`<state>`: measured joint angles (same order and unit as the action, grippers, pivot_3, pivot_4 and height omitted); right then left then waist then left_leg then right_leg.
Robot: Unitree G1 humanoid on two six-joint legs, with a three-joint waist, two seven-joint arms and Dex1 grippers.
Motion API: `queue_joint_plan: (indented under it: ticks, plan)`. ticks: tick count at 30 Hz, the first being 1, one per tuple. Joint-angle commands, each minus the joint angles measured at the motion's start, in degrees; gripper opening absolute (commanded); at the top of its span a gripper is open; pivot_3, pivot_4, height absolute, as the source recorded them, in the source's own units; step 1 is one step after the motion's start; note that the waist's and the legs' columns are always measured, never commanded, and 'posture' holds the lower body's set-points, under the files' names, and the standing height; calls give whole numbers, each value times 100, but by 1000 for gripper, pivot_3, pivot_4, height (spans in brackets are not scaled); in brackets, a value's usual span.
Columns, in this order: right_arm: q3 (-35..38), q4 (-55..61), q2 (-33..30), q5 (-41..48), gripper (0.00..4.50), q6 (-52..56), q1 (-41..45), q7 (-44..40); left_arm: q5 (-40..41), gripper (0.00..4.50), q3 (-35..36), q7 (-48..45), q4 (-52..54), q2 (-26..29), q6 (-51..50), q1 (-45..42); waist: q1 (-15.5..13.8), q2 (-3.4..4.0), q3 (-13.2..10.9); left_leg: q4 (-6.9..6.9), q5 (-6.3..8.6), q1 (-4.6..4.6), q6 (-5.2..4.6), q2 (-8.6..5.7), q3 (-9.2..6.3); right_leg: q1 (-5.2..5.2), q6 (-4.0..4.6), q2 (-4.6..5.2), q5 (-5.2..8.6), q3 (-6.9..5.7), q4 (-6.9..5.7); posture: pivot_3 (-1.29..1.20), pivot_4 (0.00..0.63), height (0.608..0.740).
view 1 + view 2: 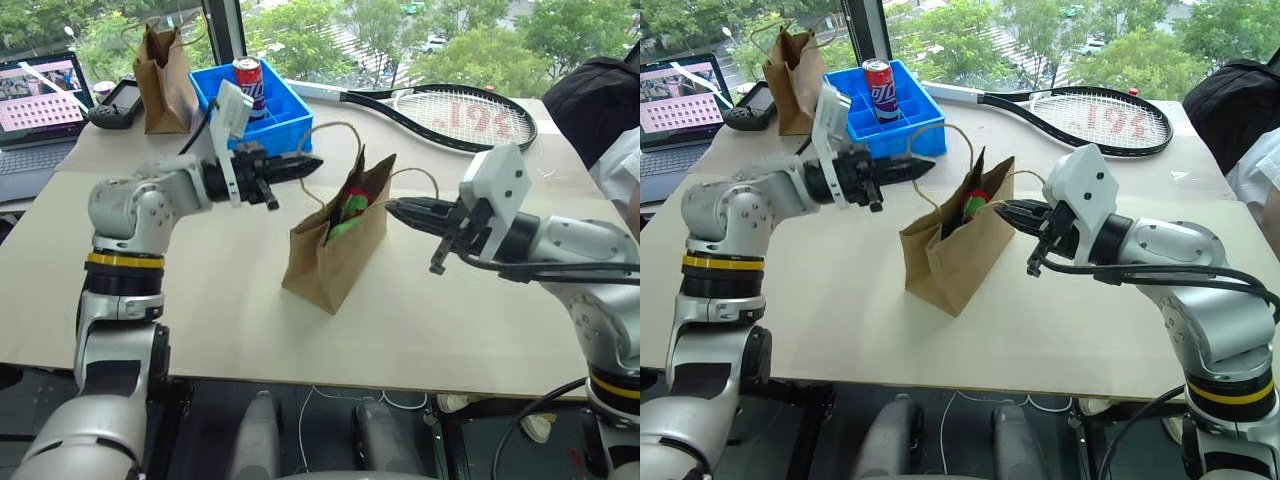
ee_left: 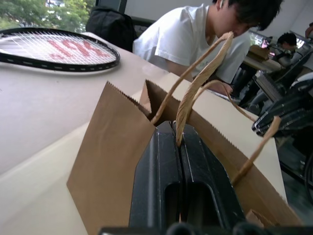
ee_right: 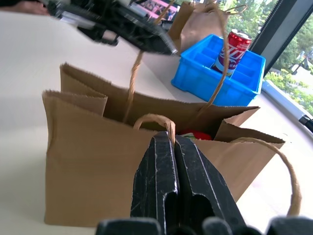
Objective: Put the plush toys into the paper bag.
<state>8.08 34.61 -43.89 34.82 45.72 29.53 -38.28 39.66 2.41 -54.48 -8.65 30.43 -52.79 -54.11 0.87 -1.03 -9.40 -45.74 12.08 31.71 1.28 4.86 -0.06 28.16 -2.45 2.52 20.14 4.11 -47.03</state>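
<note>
The paper bag (image 1: pixel 335 255) stands open in the middle of the table, its two tan cord handles pulled apart. Inside it lie the plush toys: the red one (image 1: pixel 356 201) on top of the lime-green one (image 1: pixel 344 229), both partly hidden by the bag's walls. My left gripper (image 1: pixel 310 163) is level at the bag's left side and shut on the left handle (image 2: pixel 195 83). My right gripper (image 1: pixel 395 208) comes in from the right and is shut on the other handle (image 3: pixel 155 119). The left gripper (image 3: pixel 161 46) also shows in the right wrist view.
Behind the bag are a blue crate (image 1: pixel 290 110) holding a soda can (image 1: pixel 248 80), a narrower brown bag (image 1: pixel 165 80), a black device (image 1: pixel 118 105) and a laptop (image 1: pixel 40 100). A tennis racket (image 1: pixel 450 110) lies at the back right. A person (image 2: pixel 195 34) sits at the table's right side.
</note>
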Motion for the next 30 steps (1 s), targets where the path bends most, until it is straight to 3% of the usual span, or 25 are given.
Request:
queue_joint_plan:
  ticks: [1,11,12,14,16,21,24,29,30]
  plan:
    - [527,130,-27,554,851,193,255,79,348,790,452,-84,-4,187,-272,-333,3,0,0,0,0,0,0,0,0,0,0,0,0,0,0,0,150,656]
    - [1646,-349,-181,2047,4275,683,870,548,539,4310,871,-911,-239,978,-93,-329,17,1,-1,2,1,0,-1,1,0,1,0,-1,1,-1,0,0,150,656]
    - [1817,-417,-289,2210,4484,767,858,561,541,4499,941,-1059,-305,1088,11,-259,17,1,-1,2,1,0,-1,2,0,1,0,-1,1,-2,0,0,150,656]
    - [2236,-524,-675,2589,4484,1038,624,379,264,4499,815,-1516,-191,1408,499,97,16,4,-3,2,1,0,-1,1,1,1,0,0,1,-1,1,0,150,656]
    - [2639,-591,-1027,3008,4484,1338,219,158,503,4499,807,-2005,19,1708,250,448,13,4,-3,6,3,0,-4,2,2,0,7,2,5,-1,3,0,150,656]
    - [2682,-251,-1363,2751,3060,1238,-1158,-393,531,4500,474,-2749,790,2103,282,1443,-6,4,-3,10,5,0,-8,6,0,0,15,1,10,-9,3,0,150,656]
    - [2229,-113,-1028,2471,1953,944,-1533,-192,155,4500,168,-2318,1191,1815,637,1824,-5,4,-3,9,4,-19,-8,6,1,-14,15,2,11,-5,3,0,150,656]
    - [1008,-3,-355,1450,157,332,-1635,324,231,4500,21,-1540,1774,1180,518,2070,24,2,-4,4,-2,-22,-16,7,3,-11,9,-2,9,-1,2,0,150,656]
    - [789,-23,-245,1268,47,232,-1599,410,243,4500,4,-1266,1870,995,461,2105,28,2,-4,4,-2,-21,-16,7,3,-9,9,-2,9,0,2,0,150,656]
